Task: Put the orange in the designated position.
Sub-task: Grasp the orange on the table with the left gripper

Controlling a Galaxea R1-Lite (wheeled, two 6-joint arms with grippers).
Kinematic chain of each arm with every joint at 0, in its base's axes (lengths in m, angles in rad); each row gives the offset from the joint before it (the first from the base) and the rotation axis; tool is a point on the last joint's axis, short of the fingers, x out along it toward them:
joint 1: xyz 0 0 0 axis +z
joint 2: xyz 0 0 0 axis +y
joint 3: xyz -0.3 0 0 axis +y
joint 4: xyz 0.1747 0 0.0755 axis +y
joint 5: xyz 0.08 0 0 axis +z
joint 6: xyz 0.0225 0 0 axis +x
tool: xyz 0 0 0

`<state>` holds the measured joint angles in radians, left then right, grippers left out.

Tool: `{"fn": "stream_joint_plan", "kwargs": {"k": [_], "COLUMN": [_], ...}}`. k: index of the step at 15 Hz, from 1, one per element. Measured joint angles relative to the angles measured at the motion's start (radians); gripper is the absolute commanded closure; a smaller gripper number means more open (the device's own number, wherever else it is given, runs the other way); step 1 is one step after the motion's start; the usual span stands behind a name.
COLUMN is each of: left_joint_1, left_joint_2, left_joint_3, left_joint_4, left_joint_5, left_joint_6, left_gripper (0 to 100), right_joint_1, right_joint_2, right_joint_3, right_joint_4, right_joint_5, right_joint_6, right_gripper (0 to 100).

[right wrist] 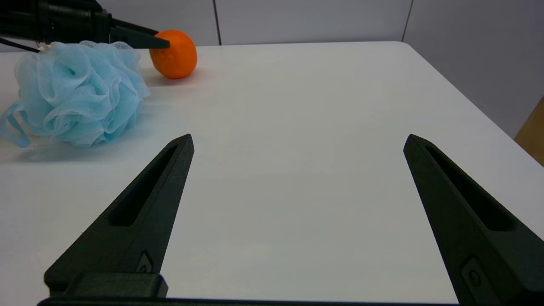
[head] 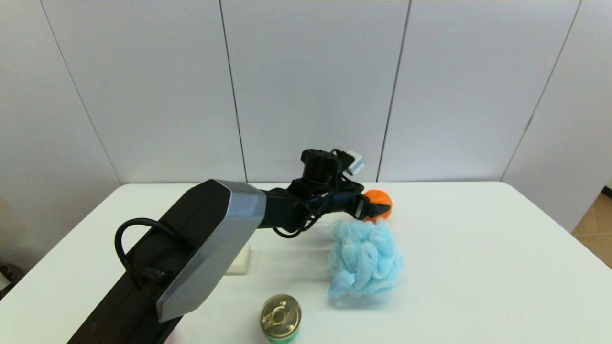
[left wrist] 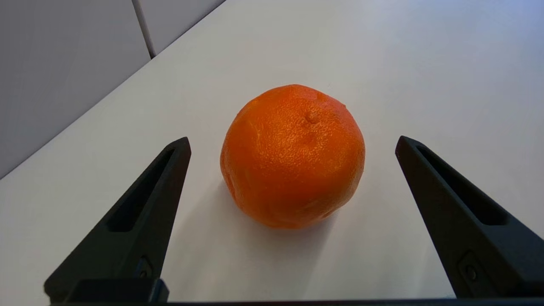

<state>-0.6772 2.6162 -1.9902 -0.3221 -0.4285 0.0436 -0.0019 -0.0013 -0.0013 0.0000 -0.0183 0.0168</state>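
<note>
Small round bright-orange citrus fruit, the orange (left wrist: 293,157) — slightly flattened, dimpled skin, a puckered stem dimple near its upper face, faint pale streaks on one shoulder. It rests on the plain white tabletop (left wrist: 425,76), casting a soft shadow beneath itself. It lies between the two long black fingers (left wrist: 140,212) of the left gripper (head: 377,208), just ahead of their tips, with bare table showing on both sides; no contact visible. Fingers spread wide, nothing pinched.

Seen from the head camera, the left gripper reaches out low over the far middle of the table, and the orange (head: 378,204) is half hidden behind its black fingertip. Just to the gripper's near side lies a pale-blue mesh bath pouf (head: 364,260), close to the orange but whether touching cannot be told. Farther back along the arm, a white rectangular block (head: 240,260) peeks out beside the grey arm casing, and a round tin can with a gold pull-tab lid and green label (head: 280,317) stands at the near edge.

Right gripper (right wrist: 297,140) — out of the head view, held low over bare tabletop, fingers spread wide and empty. Well ahead of it sit the pouf (right wrist: 74,95) and the orange (right wrist: 174,54).
</note>
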Motion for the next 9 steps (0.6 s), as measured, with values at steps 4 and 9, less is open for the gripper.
{"fn": "stream_joint_plan", "kwargs": {"k": [4,9], "left_joint_1": [-0.007,-0.011], "left_joint_2": [0.016,0.033], "left_joint_3": [-0.015,-0.017], "left_joint_4": [-0.014,-0.043], "left_joint_5": [-0.001,0.000], "left_joint_6": [-0.013,-0.018], "left_gripper": [0,0], "right_joint_1": [0.000,0.000], "right_joint_2": [0.000,0.000], "right_joint_3": [0.000,0.000], "right_joint_4": [0.000,0.000], "right_joint_5": [0.000,0.000], "right_joint_6": [0.000,0.000], "right_gripper": [0,0]}}
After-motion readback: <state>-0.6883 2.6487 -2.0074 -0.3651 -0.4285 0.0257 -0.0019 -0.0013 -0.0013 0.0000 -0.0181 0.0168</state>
